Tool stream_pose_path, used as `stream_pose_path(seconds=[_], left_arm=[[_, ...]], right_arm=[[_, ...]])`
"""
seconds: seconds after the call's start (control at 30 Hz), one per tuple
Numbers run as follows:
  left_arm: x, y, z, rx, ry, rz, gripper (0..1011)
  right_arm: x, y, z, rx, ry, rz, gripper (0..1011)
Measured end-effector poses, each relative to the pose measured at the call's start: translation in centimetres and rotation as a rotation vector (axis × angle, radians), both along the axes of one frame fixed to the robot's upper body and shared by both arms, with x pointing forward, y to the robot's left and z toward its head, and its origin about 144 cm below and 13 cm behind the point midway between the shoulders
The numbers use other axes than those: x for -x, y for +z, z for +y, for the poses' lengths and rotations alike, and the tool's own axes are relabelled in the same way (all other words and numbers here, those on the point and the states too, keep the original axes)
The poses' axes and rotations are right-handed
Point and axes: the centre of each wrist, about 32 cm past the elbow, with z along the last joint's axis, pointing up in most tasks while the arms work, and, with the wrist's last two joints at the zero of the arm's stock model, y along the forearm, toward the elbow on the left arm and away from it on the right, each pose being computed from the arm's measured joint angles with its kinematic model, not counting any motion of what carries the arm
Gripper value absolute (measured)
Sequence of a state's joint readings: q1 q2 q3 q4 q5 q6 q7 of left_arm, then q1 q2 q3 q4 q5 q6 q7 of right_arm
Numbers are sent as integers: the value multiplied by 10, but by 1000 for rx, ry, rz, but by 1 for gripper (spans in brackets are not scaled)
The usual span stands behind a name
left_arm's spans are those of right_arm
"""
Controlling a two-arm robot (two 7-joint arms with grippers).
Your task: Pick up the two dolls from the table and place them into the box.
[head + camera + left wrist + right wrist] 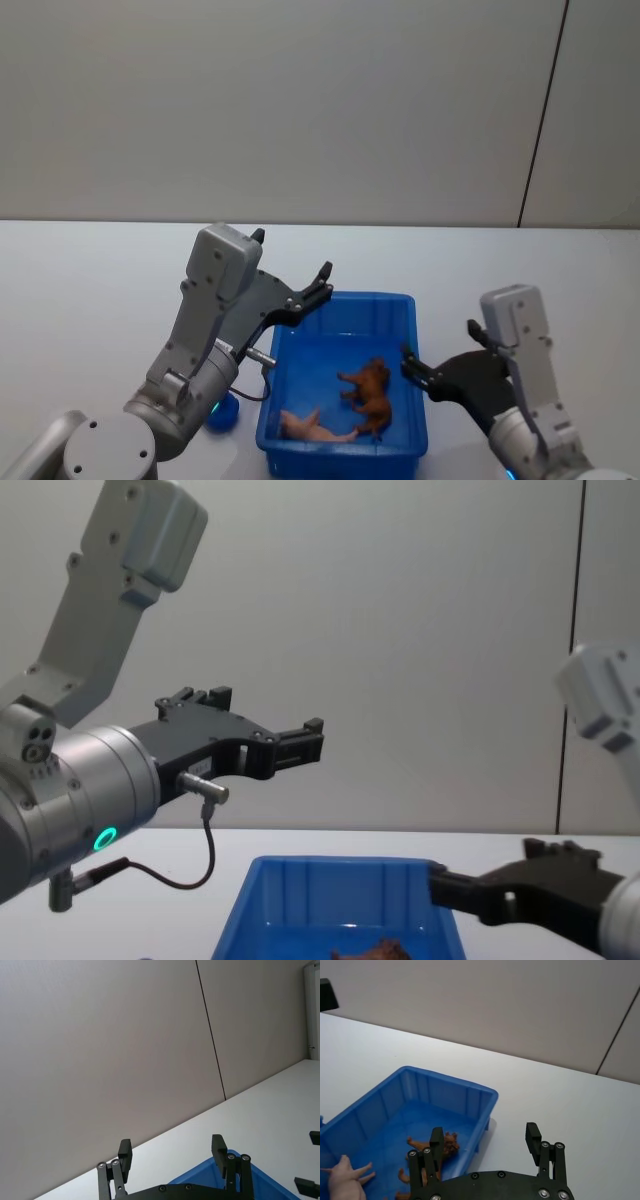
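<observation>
The blue box (345, 296) stands on the white table (80, 290) in front of me. Two dolls lie inside it: a shaggy brown one (370, 392) near the right wall and a pale pink one (310, 428) at the near end. The right wrist view shows the brown doll (451, 1144) and the pink doll (345, 1182) on the box floor. My left gripper (295, 258) is open and holds nothing, raised above the box's far left corner. My right gripper (438, 340) is open too, just outside the right wall.
A small blue object (224, 414) sits on the table by the box's left wall, partly hidden under my left arm. A plain grey wall (300, 100) rises behind the table's far edge. Bare tabletop lies to the left and right.
</observation>
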State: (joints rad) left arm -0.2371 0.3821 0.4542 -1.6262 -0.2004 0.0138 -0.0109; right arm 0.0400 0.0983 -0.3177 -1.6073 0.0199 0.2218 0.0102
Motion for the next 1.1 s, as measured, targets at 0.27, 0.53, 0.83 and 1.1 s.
stream_pose_path(seconds=[0.27,0.53,0.83,1.1], left_arm=[[0,0,0,0,0,0,1002],[1,0,1,4,10,11,1002],[3,-1,3,16,47,54,1002],[8,-7,7,28,107,121,1002]], right_arm=[[7,0,-8,9,-46,-3,1001],[11,0,-12,14,-73,-3,1001],[14,0,-15,18,-86,-4,1001],[14,0,-16,19,-92,-5,1001]])
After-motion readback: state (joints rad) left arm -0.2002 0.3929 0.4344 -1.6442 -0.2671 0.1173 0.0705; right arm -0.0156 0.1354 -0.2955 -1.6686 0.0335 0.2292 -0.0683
